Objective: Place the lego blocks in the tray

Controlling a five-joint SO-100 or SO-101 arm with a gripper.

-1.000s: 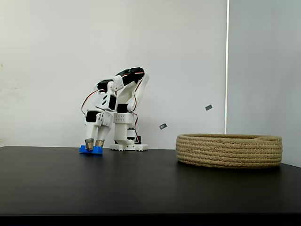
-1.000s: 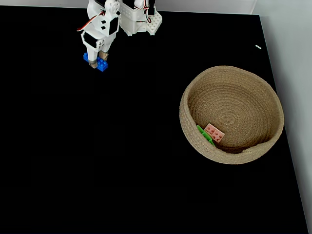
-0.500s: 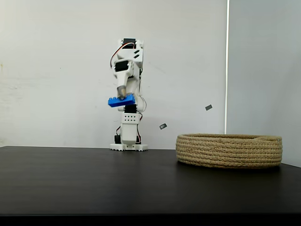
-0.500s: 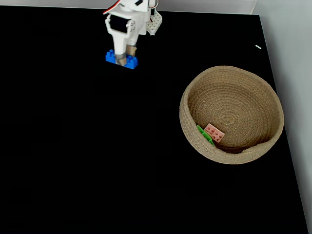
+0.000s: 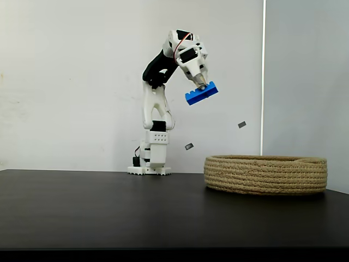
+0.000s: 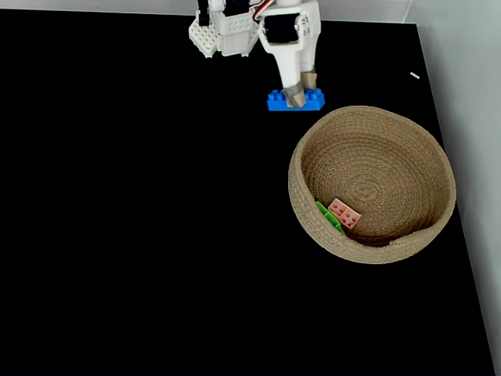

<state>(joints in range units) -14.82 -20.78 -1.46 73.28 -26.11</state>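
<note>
Side-on fixed view: my arm stands on its white base (image 5: 150, 170) at the back of the black bench (image 5: 109, 213). The lower link rises nearly upright, the upper link bends forward and to the right in this view, and the wrist tips down so that the gripper (image 5: 202, 87) points down and to the right, high above the bench. The fingers (image 5: 200, 85) are clamped on the blue brick (image 5: 201, 94), gripping it at about mid-length from above. The brick hangs in the air, well clear of the bench, to the left of the tray (image 5: 266, 174) and far above its rim. Here its long axis slopes, right end higher than left.

Fixed view from above: the base (image 6: 223, 31) sits at the top edge of the bench (image 6: 141, 219) and the arm reaches down and to the right in this view. The gripper (image 6: 297, 97) holds the blue brick (image 6: 296, 100), whose long axis runs nearly left to right across this view, studs visible at both ends either side of the fingers (image 6: 295, 95). The brick appears just above and left of the tray (image 6: 376, 252), close to its rim but outside it. Inside the tray, against the lower-left wall, I see the green brick (image 6: 327, 217) lying on a diagonal, with the pink brick (image 6: 344, 213) touching it on its right side, studs up.
</note>
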